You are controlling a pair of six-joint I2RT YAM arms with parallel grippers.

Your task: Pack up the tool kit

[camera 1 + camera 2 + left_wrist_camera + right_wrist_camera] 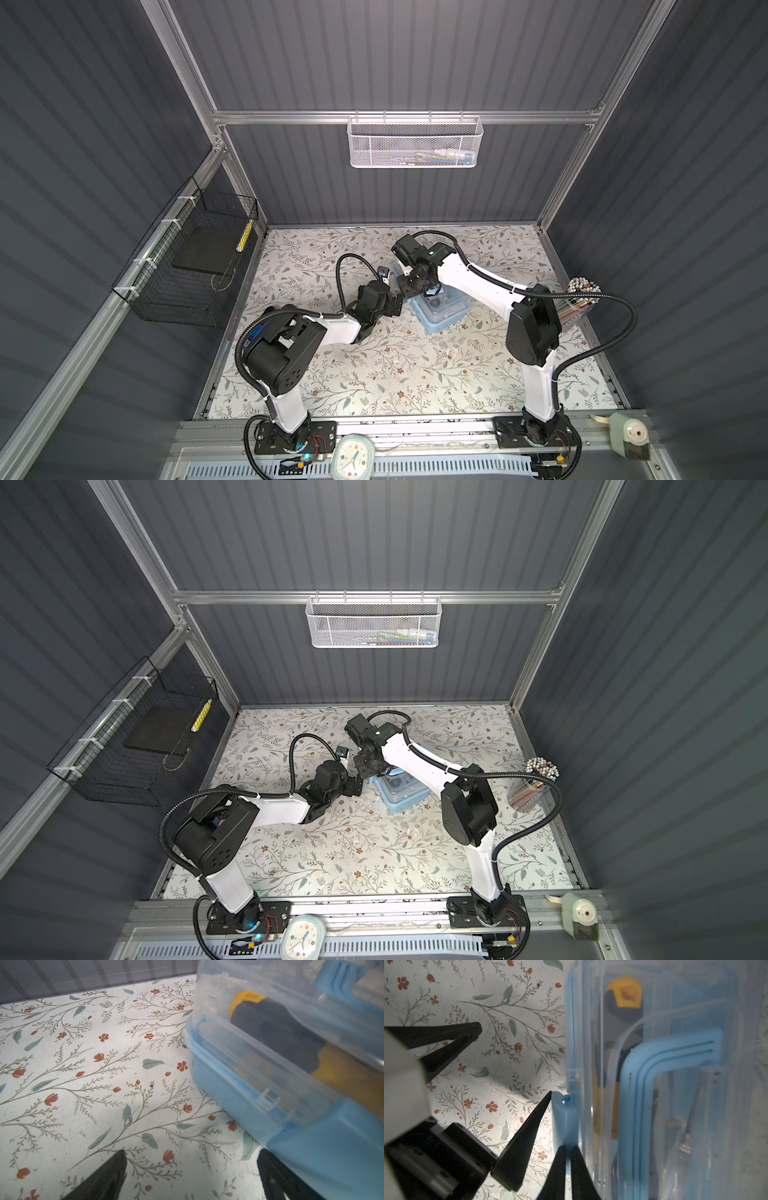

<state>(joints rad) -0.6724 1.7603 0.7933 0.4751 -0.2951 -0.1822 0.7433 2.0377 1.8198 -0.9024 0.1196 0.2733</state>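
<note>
Two arms met over the middle of the floral surface, where the tool kit lay flat, slightly right of centre in both top views. Its clear lid was down on the light-blue base, and the blue handle lay on top of it. Through the lid we saw a yellow-and-black implement inside (which kind we could not tell through the plastic), with thin metal pieces near it.

The left tool stood with its fingers spread wide and held nothing, low over the surface just beside the kit's left side. In the right wrist view one of its fingertips lay just beside the blue latch. The right tool had its fingers drawn together at that same latch, with only a sliver of blue between them. Whether it pinched the latch or merely pressed on it we could not tell.

A white mesh basket hung on the back rail and a black wire basket on the left wall, both well apart from the kit.
</note>
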